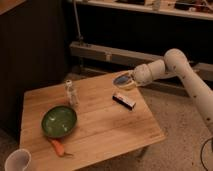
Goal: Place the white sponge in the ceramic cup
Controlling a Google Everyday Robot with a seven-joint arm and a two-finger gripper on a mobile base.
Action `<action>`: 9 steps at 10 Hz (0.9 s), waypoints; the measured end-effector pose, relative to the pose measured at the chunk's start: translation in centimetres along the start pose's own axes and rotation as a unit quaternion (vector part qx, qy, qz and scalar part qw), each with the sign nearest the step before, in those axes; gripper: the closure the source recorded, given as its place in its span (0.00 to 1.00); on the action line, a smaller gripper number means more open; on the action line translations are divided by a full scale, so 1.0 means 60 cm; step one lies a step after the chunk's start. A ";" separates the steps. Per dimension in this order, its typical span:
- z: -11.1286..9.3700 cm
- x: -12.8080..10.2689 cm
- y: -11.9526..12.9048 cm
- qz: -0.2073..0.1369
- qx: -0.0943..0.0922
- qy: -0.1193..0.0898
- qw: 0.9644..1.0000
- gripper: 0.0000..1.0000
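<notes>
The robot's 1 gripper (128,81) hangs in the air over the far right edge of the light wooden table (110,131). It is closed tight on the white sponge (120,78), a small flat soft pad that looks blue-grey here, and the sponge sits right at its tip, up off the table. Just below the gripper, a little nearer the camera, lies a dark flat bar with white and red marks (124,100). The plain white round ceramic cup (19,159) is well away from the gripper, far to its left and much nearer the camera, at the other corner. It is cut off by the edge of the view, so I cannot tell if it stands on the table or just past it. Between the gripper and the cup are a small clear bottle (71,93), a round green bowl (59,121) and a little orange carrot (59,147). To do this step well, the gripper should hold on tight and stay high, so it goes over the bottle and bowl and bumps nothing. It should stop right above the cup's open top, not the bowl's, then come down slowly. It should let go only when the sponge is low inside the rim, because a soft pad can catch on the edge and tip out.
</notes>
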State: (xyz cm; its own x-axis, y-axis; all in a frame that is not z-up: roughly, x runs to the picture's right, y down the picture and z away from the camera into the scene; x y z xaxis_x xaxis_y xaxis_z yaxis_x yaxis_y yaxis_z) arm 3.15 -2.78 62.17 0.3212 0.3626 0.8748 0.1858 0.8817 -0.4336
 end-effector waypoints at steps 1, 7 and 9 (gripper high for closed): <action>0.025 -0.029 0.010 -0.018 -0.006 -0.006 1.000 1.00; 0.214 -0.205 0.079 -0.128 -0.121 -0.041 0.984 1.00; 0.274 -0.254 0.109 -0.158 -0.169 -0.056 0.971 1.00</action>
State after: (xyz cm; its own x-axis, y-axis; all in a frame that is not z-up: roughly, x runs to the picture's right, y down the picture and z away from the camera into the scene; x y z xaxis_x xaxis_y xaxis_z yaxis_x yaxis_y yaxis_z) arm -15.79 2.41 49.55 0.0980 0.1371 0.9857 0.5595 0.8116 -0.1685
